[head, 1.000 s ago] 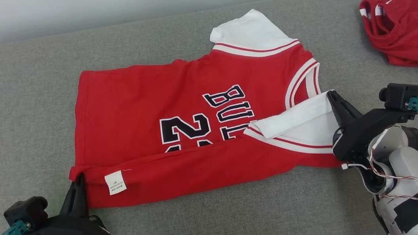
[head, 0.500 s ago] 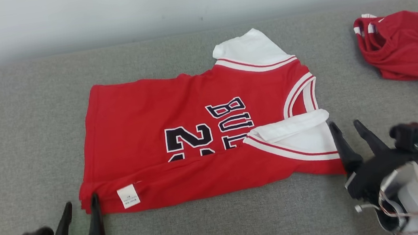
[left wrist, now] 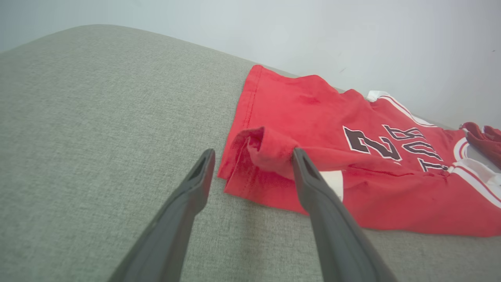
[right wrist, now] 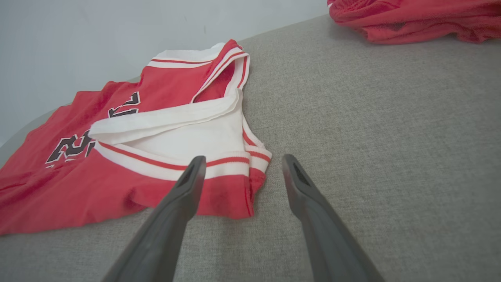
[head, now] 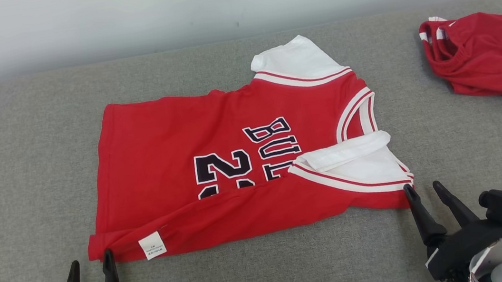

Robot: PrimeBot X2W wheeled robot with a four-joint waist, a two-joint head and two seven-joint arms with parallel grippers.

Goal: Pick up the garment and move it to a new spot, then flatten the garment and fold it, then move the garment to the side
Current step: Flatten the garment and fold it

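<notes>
left end effector (head: 91, 258) sitting spread wide, empty, shirt (head: 211, 131) hem corner just ahead | right end effector (head: 422, 185) hanging spread too, empty, sleeve-end corner just ahead-left

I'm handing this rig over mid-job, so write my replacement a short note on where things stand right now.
Left claw: open, holding nothing, at the hem corner of the red basketball jersey with white sleeves.
Right claw: open, holding nothing, at the jersey's near sleeve corner.
The jersey lies spread on the grey fabric surface; a crumpled red garment sits at the far right.
Done: the near long edge is folded over the front.
To do: the remaining folds, then move the jersey aside.
</notes>
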